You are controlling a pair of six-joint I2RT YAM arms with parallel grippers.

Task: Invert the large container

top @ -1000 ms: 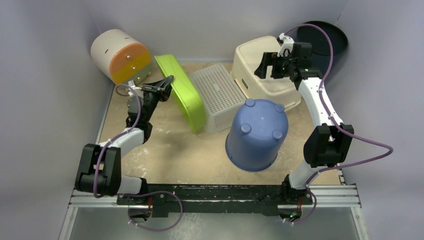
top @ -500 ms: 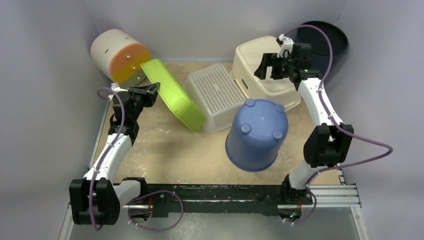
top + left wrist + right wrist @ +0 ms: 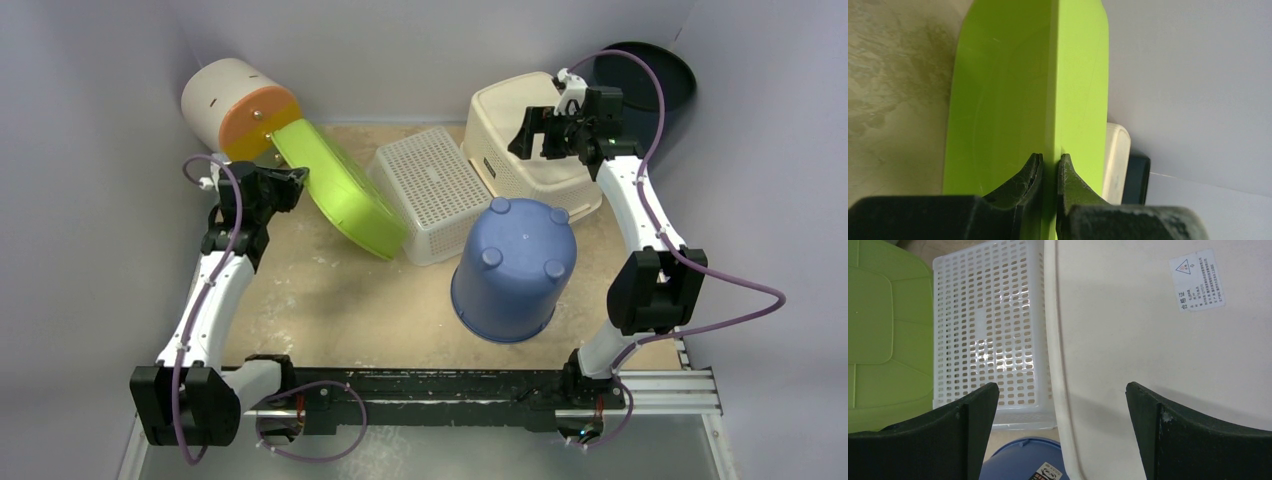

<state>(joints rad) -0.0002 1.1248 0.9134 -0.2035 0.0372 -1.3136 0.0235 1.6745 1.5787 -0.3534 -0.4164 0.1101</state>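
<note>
The large container (image 3: 340, 195) is a lime-green tub. It stands tilted on its long edge, with its lower end against the white perforated basket (image 3: 435, 190). My left gripper (image 3: 297, 180) is shut on its upper rim, and the left wrist view shows the fingers (image 3: 1030, 172) pinching the thin green wall (image 3: 998, 100) from both sides. My right gripper (image 3: 535, 130) hangs open above the overturned cream basket (image 3: 500, 110). In the right wrist view it (image 3: 1062, 387) is wide apart over the cream side (image 3: 1148, 340) and holds nothing.
A blue bucket (image 3: 512, 265) stands upside down at centre right, in front of the white perforated basket (image 3: 988, 330). An orange-and-white cylinder (image 3: 235, 110) lies at the back left, close to the green rim. A dark round tub (image 3: 655, 80) leans in the back right corner.
My left arm has drawn back to the left with the green rim in its grip. The container has tipped further over toward the left. The right arm has stayed still.
</note>
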